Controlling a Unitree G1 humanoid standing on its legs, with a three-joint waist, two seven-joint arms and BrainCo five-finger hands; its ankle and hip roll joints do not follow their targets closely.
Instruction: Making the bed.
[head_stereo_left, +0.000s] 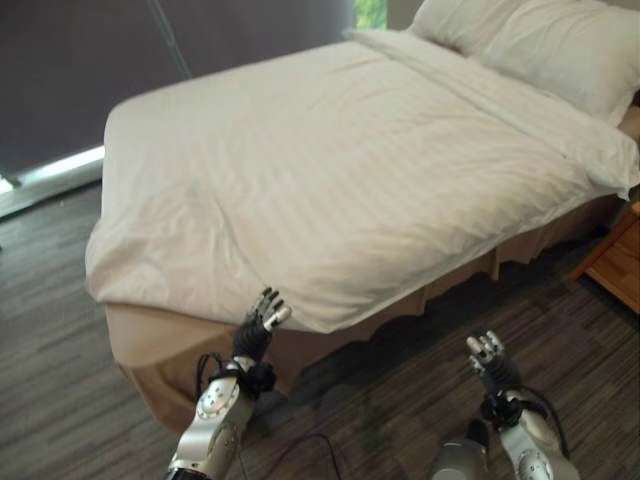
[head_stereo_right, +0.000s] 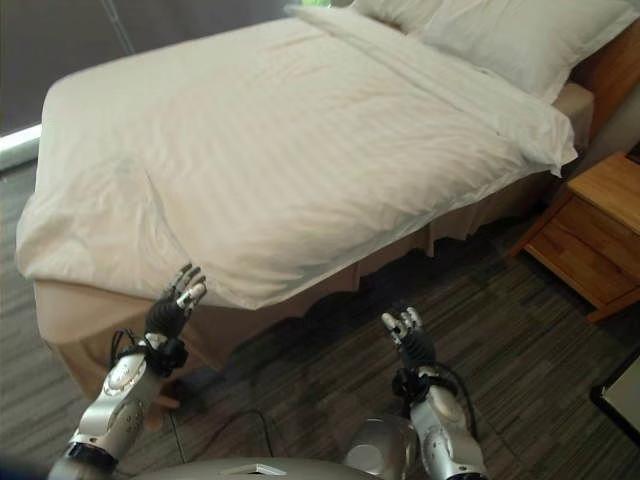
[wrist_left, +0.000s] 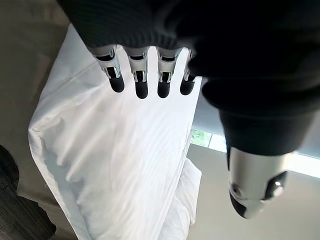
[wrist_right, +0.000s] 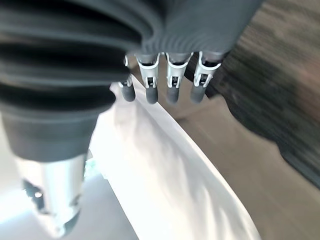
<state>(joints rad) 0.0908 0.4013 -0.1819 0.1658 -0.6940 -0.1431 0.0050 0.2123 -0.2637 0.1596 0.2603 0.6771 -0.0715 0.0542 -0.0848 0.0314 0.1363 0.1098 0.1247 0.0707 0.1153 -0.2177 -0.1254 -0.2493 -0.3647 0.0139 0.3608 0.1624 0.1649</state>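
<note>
Your bed looks close to done: one white duvet (head_stereo_left: 340, 170) lies spread flat over the mattress, top edge folded back below two pillows (head_stereo_left: 540, 40) at the head. What's left, I'd judge: the near corner hangs unevenly over the tan bed skirt (head_stereo_left: 160, 345), needs squaring. Left hand (head_stereo_left: 262, 322) is raised just beside that corner, fingers straight, holding nothing. Right hand (head_stereo_right: 408, 335) is over the floor, fingers relaxed, empty. One wooden nightstand (head_stereo_right: 595, 230) sits beside the bed
</note>
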